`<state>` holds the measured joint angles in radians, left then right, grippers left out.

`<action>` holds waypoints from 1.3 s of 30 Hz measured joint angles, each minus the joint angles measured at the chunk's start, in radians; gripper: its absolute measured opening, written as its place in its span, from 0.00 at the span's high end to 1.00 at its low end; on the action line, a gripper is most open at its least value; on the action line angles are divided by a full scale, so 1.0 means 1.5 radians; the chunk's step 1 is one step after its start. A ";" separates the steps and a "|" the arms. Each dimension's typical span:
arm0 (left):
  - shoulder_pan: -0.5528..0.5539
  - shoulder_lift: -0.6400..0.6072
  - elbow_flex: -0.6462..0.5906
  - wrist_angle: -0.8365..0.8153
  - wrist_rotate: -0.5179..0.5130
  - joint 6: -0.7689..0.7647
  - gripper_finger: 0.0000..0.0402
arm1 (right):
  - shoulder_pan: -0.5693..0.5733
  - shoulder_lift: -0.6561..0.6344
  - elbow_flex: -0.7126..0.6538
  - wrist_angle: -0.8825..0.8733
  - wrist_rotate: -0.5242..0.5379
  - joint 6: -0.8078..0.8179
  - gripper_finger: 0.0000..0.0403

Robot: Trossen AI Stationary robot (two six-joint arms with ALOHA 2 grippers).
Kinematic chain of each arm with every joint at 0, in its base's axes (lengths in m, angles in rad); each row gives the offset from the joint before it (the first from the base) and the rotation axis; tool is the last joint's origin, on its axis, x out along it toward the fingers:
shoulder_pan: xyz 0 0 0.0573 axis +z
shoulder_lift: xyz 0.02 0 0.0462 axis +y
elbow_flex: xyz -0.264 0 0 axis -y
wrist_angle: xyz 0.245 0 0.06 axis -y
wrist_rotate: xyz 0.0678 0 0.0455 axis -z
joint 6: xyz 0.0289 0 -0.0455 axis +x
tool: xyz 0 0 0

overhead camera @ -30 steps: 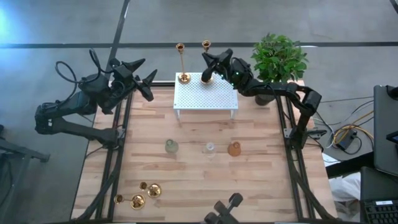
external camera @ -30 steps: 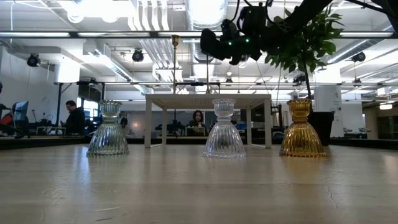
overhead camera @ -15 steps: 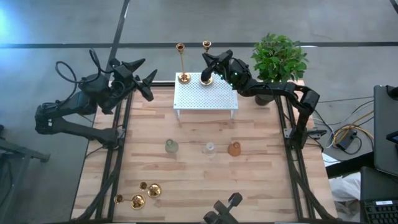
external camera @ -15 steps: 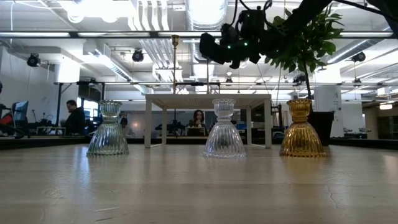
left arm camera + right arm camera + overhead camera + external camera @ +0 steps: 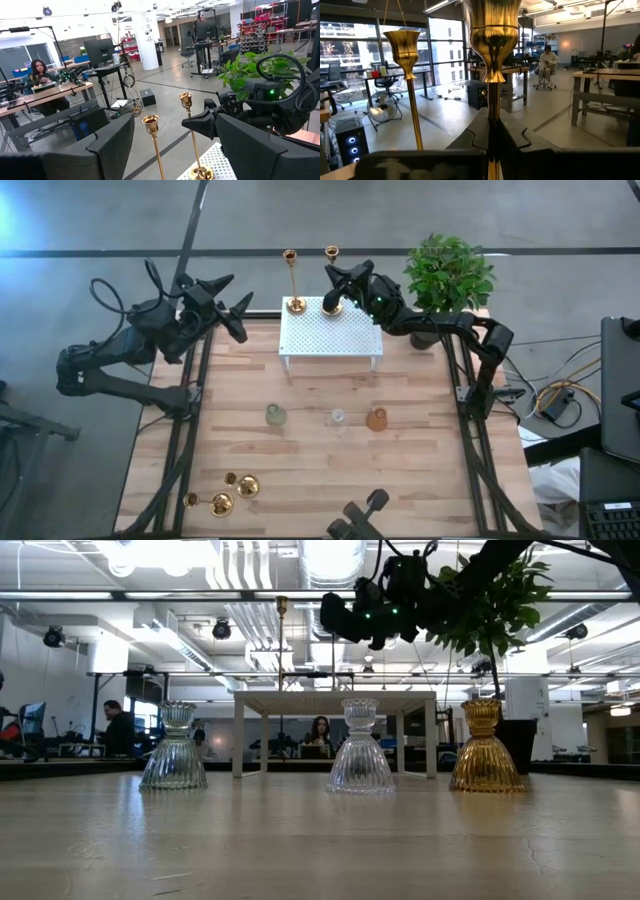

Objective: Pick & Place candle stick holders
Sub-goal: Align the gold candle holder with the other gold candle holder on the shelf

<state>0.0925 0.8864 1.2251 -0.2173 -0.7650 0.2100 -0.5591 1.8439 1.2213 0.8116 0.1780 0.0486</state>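
Two gold candle stick holders stand upright at the far edge of a white perforated stand (image 5: pixel 330 332): the left one (image 5: pixel 292 280) rests free on its round base, and the right one (image 5: pixel 331 252) has my right gripper (image 5: pixel 334 283) shut on its stem. Two more gold candle stick holders (image 5: pixel 222 502) (image 5: pixel 247 485) stand on the table near its near left corner. My left gripper (image 5: pixel 238 315) hangs open, with nothing between its fingers, over the table's far left corner. My right gripper pinches the right candle stick holder's thin stem (image 5: pixel 492 107) between its two fingers, in the stem's upper part, a little below the top cup (image 5: pixel 491 40). The fingers come about level from the table's right side and lie across the stem. The holder is upright, its base (image 5: pixel 200 173) at the stand's top.
Three ribbed glass holders stand in a row at mid-table: a clear one (image 5: pixel 174 748), another clear one (image 5: pixel 360 746) and an amber one (image 5: pixel 485 746). A potted plant (image 5: pixel 447 275) is at the far right corner, behind my right arm. People sit in the room beyond.
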 joint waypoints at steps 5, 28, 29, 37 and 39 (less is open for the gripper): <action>0.000 0.000 0.000 0.000 0.000 0.000 0.29 | 0.000 0.000 0.000 -0.006 -0.004 0.000 0.98; 0.000 0.000 -0.001 0.000 0.000 0.000 0.29 | -0.012 0.000 0.000 -0.015 -0.019 0.011 0.98; 0.000 0.000 -0.001 0.000 0.000 0.000 0.29 | -0.012 0.000 0.000 -0.015 -0.019 0.009 0.98; 0.000 0.000 -0.001 0.000 0.000 0.000 0.29 | -0.012 0.019 0.018 -0.008 -0.034 0.017 0.98; 0.000 0.000 -0.001 0.000 0.000 0.000 0.29 | -0.012 0.030 0.033 -0.011 -0.034 0.010 0.98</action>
<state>0.0921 0.8864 1.2232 -0.2173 -0.7650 0.2096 -0.5766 1.8887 1.2701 0.7957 0.1272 0.0630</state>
